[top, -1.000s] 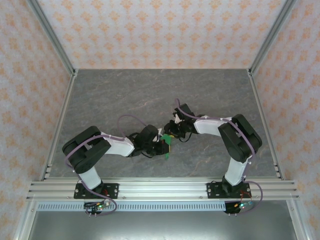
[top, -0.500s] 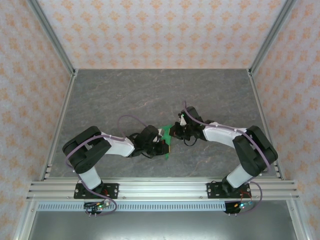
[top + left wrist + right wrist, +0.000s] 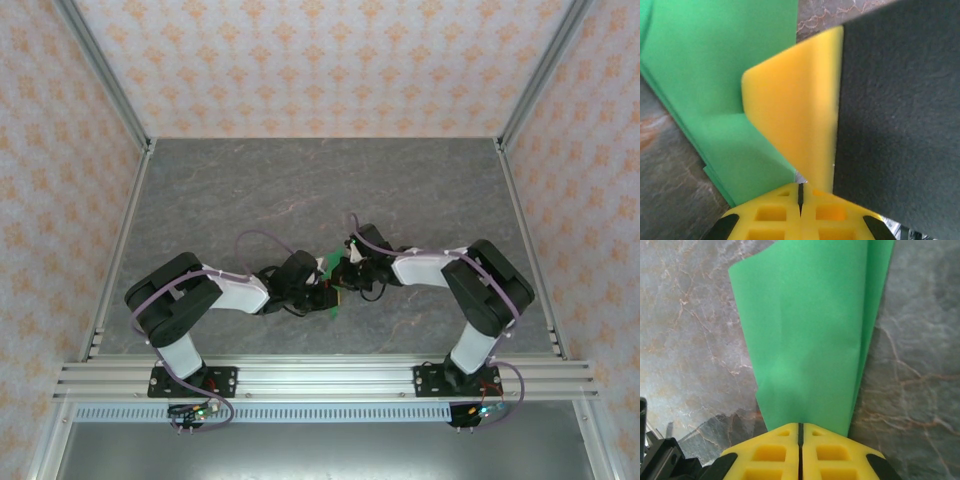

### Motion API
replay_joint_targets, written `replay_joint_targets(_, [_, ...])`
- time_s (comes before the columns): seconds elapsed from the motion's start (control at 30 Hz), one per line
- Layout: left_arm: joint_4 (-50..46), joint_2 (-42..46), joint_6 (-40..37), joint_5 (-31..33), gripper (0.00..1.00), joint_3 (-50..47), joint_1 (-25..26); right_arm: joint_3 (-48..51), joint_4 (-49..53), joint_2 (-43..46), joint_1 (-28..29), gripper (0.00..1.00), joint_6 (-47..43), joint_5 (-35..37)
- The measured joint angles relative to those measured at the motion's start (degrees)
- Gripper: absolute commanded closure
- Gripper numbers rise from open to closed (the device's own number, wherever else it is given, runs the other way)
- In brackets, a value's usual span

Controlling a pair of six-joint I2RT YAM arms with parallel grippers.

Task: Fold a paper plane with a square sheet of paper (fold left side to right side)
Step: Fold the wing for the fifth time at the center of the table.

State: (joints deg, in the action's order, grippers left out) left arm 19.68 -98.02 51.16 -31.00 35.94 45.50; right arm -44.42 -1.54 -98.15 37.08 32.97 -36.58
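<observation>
Green paper (image 3: 805,325), creased into a narrower layered shape, sits mid-worktop (image 3: 300,190) toward the near side, caught btwn the two tools.

Right tool (image 3: 347,268): pressed together. In the right wrist view the paper fans straight out of its nip, w/ stacked edges showing along one side. Left tool (image 3: 322,293): at the paper's near end, w/ one yellow finger (image 3: 790,125) lying against the green. It looks pressed together too, but whether any paper is inside that nip I can't tell.

Risks, my read:
- **Collision:** the tools are almost touching, so any crossing move could knock them together.
- **Tear or slip:** thin paper w/ two holds close together. If the arms drift apart it prob. tears or slides out of a nip.
- **Skewed crease:** if one wrist twists vs the other, the crease goes skew and the layers splay.
- **Spring-back:** let go too early and the fold may spring open.
</observation>
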Motion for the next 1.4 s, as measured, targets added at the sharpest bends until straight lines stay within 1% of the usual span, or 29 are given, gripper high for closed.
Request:
replay_joint_targets(0.4, [-0.09, 0.02, 0.02, 1.73, 1.00, 0.20, 0.00, -3.93, 2.29, -3.65, -2.14, 0.92, -6.73, -4.28])
replay_joint_targets(0.7, [-0.42, 0.02, 0.00, 1.88, 1.00, 0.39, 0.00, -7.45, 3.26, -5.33, -5.27, 0.92, -10.71, -0.90])
replay_joint_targets(1.17, [-0.42, 0.02, 0.00, 2.21, 1.00, 0.39, 0.00, -13.49, 10.80, -8.35, -5.53, 0.92, -14.25, -1.18])
replay_joint_targets(1.4, [-0.35, 0.02, 0.00, 2.91, 1.00, 0.39, 0.00, -14.82, 11.67, -9.40, -6.03, 0.92, -14.67, -2.43])
